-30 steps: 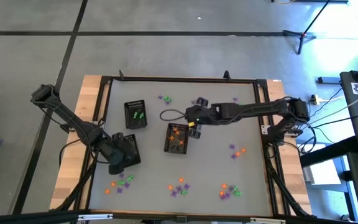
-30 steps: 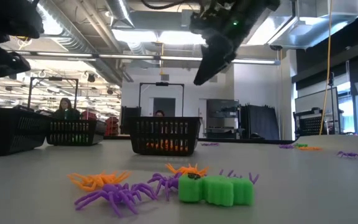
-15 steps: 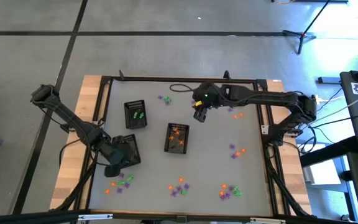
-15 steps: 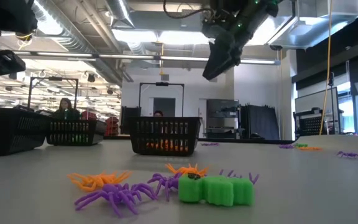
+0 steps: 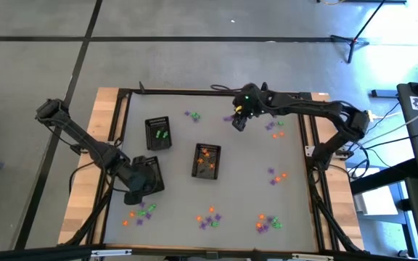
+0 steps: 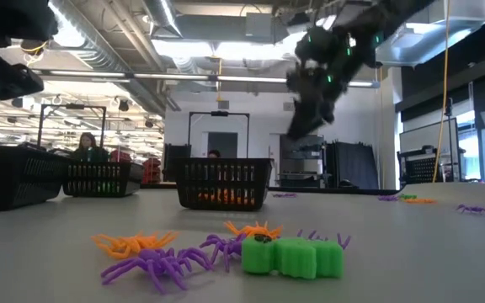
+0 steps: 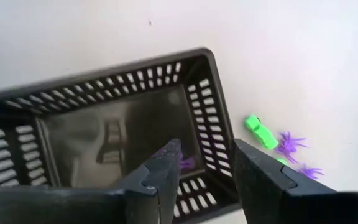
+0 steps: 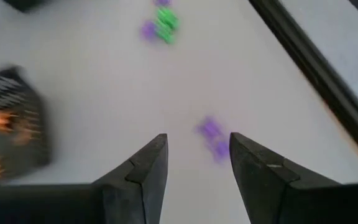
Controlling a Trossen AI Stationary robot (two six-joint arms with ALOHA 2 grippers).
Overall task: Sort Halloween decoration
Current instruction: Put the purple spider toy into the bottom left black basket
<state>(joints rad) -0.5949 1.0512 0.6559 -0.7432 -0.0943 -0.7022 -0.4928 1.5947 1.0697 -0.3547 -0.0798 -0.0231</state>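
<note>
1. The Halloween decoration [image 5: 207,217] is scattered: clusters along the near edge of the table [image 5: 252,185], a few at the far edge, some to the right. Orange pieces lie in the middle tray [image 5: 207,160], green ones in the far-left tray [image 5: 157,133].

2. My right gripper [image 5: 238,122] has swung away from the middle tray, where it was a second ago, to the far side of the table. In its wrist view the fingers [image 8: 143,168] stand moderately apart with nothing between them, and a purple trinket [image 8: 211,138] lies on the table just ahead.

3. I take that to mean an orange piece was just delivered and purple is next; the purple tray is across the table.

4. My left gripper [image 5: 138,190] hangs over the near-left tray [image 7: 104,124], hardly moved. Its fingers [image 7: 160,180] are apart by a modest gap, and something small and purple shows between them; I cannot tell whether it is held or lying in the tray.

5. I can read no writing, label or brand anywhere.
</note>
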